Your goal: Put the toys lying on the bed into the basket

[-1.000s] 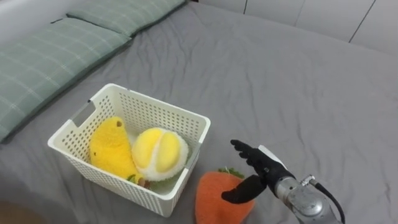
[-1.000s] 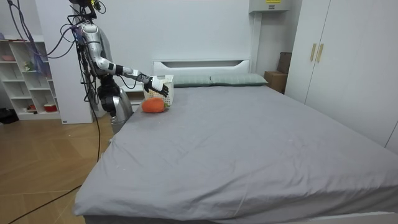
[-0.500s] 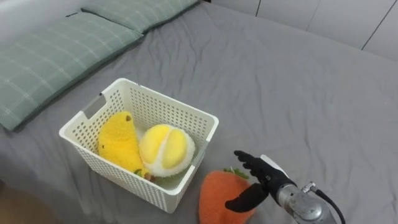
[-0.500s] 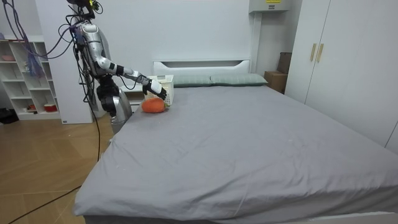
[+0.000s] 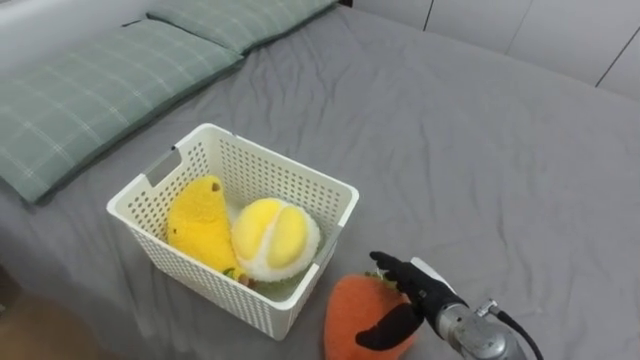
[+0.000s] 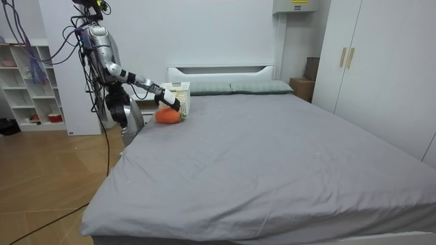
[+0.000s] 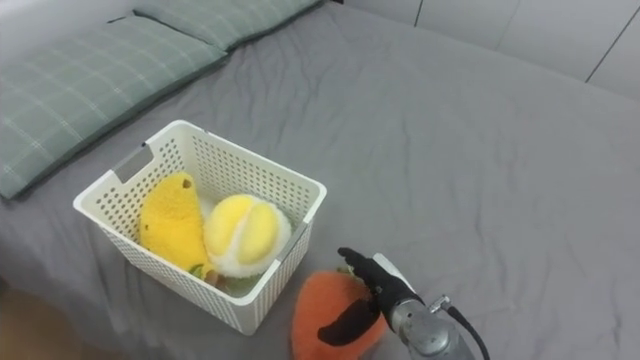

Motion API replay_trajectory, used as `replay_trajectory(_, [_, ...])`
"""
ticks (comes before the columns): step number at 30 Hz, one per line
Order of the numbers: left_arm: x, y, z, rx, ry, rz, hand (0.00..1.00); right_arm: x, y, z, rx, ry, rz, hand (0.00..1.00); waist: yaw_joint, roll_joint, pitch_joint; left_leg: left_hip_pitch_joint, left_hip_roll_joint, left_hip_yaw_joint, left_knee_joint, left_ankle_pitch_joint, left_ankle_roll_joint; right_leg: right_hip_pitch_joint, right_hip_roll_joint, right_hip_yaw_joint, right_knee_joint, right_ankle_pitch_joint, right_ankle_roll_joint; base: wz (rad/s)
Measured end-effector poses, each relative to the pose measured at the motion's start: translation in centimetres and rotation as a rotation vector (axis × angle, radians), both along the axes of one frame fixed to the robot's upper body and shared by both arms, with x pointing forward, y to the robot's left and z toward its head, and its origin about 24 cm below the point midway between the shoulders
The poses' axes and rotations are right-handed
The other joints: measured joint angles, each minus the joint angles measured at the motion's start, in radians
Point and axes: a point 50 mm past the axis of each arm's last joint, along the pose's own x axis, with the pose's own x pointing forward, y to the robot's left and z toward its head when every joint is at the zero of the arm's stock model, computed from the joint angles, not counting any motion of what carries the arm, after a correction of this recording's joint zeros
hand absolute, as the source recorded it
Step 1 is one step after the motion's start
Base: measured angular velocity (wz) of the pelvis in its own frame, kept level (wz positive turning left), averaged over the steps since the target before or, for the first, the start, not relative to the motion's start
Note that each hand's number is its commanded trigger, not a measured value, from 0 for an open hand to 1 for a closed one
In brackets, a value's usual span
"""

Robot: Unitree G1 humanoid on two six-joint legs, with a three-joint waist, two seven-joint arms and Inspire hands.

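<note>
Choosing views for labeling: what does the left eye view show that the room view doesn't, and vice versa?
Left eye view: inside the white basket, a long yellow plush and a round yellow-white plush; the spread fingers of the right robot hand. Room view: the robot standing at the head-end corner of the bed, shelves, wardrobe, wooden floor. Both: basket, orange plush beside it, robot hand at that plush, green pillows.

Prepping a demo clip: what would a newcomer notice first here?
The white basket stands out on the grey bed, holding a long yellow toy and a round yellow toy. Beside its near right corner lies an orange plush toy, with the robot's right hand spread open over it. Green checked pillows lie at the bed's far left.
</note>
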Motion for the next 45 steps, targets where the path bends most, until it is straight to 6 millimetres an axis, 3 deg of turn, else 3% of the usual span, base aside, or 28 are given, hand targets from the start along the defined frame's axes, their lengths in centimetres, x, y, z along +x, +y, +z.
replay_trajectory(4, [-0.1, -0.1, 0.0, 0.002, 0.012, -0.002, 0.0, 0.1, -0.2, -0.3, -0.017, 0.004, -0.017, 0.0, 0.002, 0.012, -0.0008, -0.004, -0.002, -0.005, 0.004, 0.0, 0.0, 0.0, 0.0, -0.007, -0.001, -0.001, 0.0, 0.04])
replay_trajectory(15, [-0.2, -0.2, -0.1, 0.004, 0.027, 0.004, 0.0, -0.3, -0.6, -1.0, -0.055, 0.019, -0.048, 0.0, 0.02, 0.015, -0.002, -0.011, -0.022, -0.048, 0.024, 0.003, 0.001, 0.016, -0.01, -0.055, -0.001, -0.009, 0.001, 0.12])
replay_trajectory(22, [-0.7, -0.5, -0.1, -0.002, 0.041, -0.007, 0.0, -1.1, -1.5, -2.2, -0.174, 0.049, -0.04, 0.0, 0.039, 0.018, -0.0114, -0.011, -0.029, -0.051, 0.022, 0.012, 0.006, 0.017, -0.015, -0.058, -0.001, -0.026, 0.001, 0.04])
replay_trajectory(27, [-0.7, -0.5, 0.0, -0.002, 0.028, -0.008, 0.0, -1.2, -1.5, -2.4, -0.218, 0.046, -0.029, 0.0, 0.047, 0.015, -0.0112, -0.01, -0.033, -0.055, 0.021, 0.014, 0.009, 0.024, -0.017, -0.06, -0.003, -0.025, 0.002, 0.02])
replay_trajectory(31, [-0.7, -0.3, 0.0, 0.003, 0.028, -0.004, 0.0, -1.4, -1.6, -2.8, -0.223, 0.057, -0.027, 0.0, 0.046, -0.003, -0.0082, -0.007, -0.042, -0.08, 0.011, 0.022, 0.009, 0.035, -0.02, -0.083, -0.017, -0.022, 0.006, 0.15])
replay_trajectory(36, [-1.8, -0.3, 0.0, 0.0, 0.056, 0.006, 0.0, -1.7, -2.1, -3.2, -0.24, 0.069, -0.038, 0.0, 0.048, -0.008, -0.0077, -0.013, -0.052, -0.101, 0.011, 0.028, 0.008, 0.032, -0.022, -0.099, -0.019, -0.022, 0.007, 0.14])
replay_trajectory(37, [-2.0, -0.3, 0.0, -0.001, 0.061, 0.011, 0.0, -1.7, -2.2, -3.3, -0.247, 0.074, -0.038, 0.19, 0.049, -0.008, -0.0076, -0.016, -0.053, -0.104, 0.011, 0.029, 0.006, 0.029, -0.022, -0.105, -0.019, -0.024, 0.01, 0.1])
replay_trajectory(38, [-2.3, -0.3, 0.0, -0.001, 0.068, 0.012, 0.0, -1.6, -2.3, -3.4, -0.25, 0.078, -0.036, 0.82, 0.049, -0.007, -0.0078, -0.016, -0.054, -0.106, 0.011, 0.03, 0.005, 0.028, -0.023, -0.11, -0.02, -0.026, 0.012, 0.09])
replay_trajectory(39, [-2.4, -0.3, 0.0, -0.002, 0.07, 0.012, 0.0, -1.6, -2.4, -3.5, -0.253, 0.081, -0.035, 1.0, 0.049, -0.007, -0.0079, -0.017, -0.054, -0.106, 0.011, 0.03, 0.005, 0.028, -0.023, -0.111, -0.02, -0.026, 0.012, 0.08])
replay_trajectory(45, [-2.6, -0.2, 0.0, -0.01, 0.069, 0.041, 0.0, -1.1, -3.0, -3.5, -0.278, 0.066, -0.042, 1.0, 0.049, -0.007, -0.0105, -0.043, -0.054, -0.108, 0.011, 0.039, 0.007, 0.0, -0.024, -0.118, -0.018, -0.025, 0.009, 0.04])
